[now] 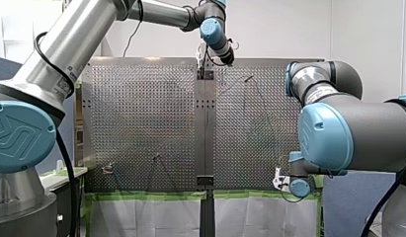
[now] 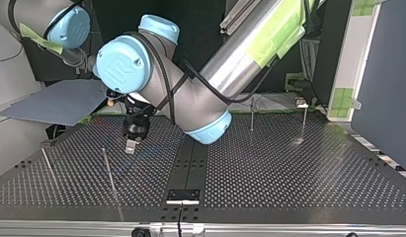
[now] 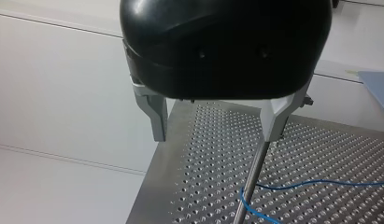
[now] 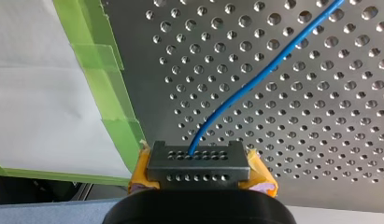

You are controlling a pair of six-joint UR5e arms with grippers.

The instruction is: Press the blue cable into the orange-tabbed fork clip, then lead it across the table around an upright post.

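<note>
The blue cable (image 4: pixel 255 84) runs over the perforated table (image 4: pixel 320 140) and ends between the yellow pads of my right gripper (image 4: pixel 198 161), which is shut on it. That gripper (image 1: pixel 282 180) sits at the front view's near right edge. In the left wrist view, my left gripper (image 3: pixel 215 137) hangs open above the table, its metal fingers (image 3: pixel 157 116) wide apart. An upright post (image 3: pixel 249 182) stands just under one finger, and the blue cable (image 3: pixel 297 185) bends around its foot. In the top view my left gripper (image 2: pixel 133 144) hovers near a post (image 2: pixel 109 173). A small clip-like fixture (image 1: pixel 107 169) stands at the near centre.
More thin posts stand on the table (image 2: pixel 289 168): one at the top view's left (image 2: pixel 47 165) and two at the far right (image 2: pixel 252 113) (image 2: pixel 304 123). Green tape (image 4: pixel 110 93) lines the table edge by my right gripper. A black centre strip (image 2: pixel 190 163) divides the table.
</note>
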